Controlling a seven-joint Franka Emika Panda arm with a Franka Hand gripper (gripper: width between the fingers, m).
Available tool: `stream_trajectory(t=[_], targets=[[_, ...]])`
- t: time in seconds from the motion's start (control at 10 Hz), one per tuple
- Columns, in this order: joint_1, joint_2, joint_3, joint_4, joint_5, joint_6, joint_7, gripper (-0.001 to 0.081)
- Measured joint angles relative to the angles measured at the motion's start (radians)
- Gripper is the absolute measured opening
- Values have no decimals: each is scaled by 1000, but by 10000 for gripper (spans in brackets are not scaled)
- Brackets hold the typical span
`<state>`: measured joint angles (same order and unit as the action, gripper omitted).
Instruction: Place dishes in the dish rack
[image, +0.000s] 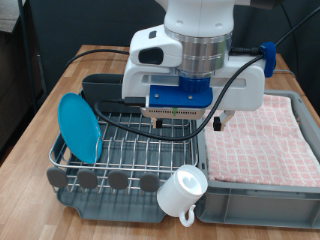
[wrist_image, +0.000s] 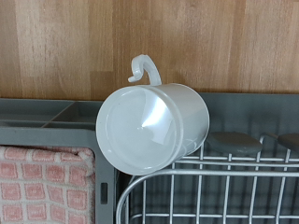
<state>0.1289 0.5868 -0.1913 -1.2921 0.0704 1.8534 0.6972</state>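
The dish rack (image: 130, 150) is a dark grey tray with a silver wire grid. The light-blue plate (image: 79, 127) stands on edge in it at the exterior view's left. The white mug (image: 183, 190) lies tilted on the rack's front corner by the round grey tabs (image: 105, 180), handle outward. The wrist view shows the mug (wrist_image: 151, 126) from its base, apart from the fingers. My gripper (image: 190, 122) hangs open and empty above the grid, behind the mug. The wooden spoon is out of view.
The grey bin lined with pink checked cloth (image: 262, 135) sits against the rack at the exterior view's right, and shows in the wrist view (wrist_image: 42, 182). A black cable (image: 100, 52) trails over the wooden table (image: 60, 90) behind the rack.
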Motion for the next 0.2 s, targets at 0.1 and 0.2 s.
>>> stream_trajectory(t=[0.1,0.2], targets=[[0,-5,0,5,-6,-9,2,802],[1,-11,0,6,-10,-14,3,802]])
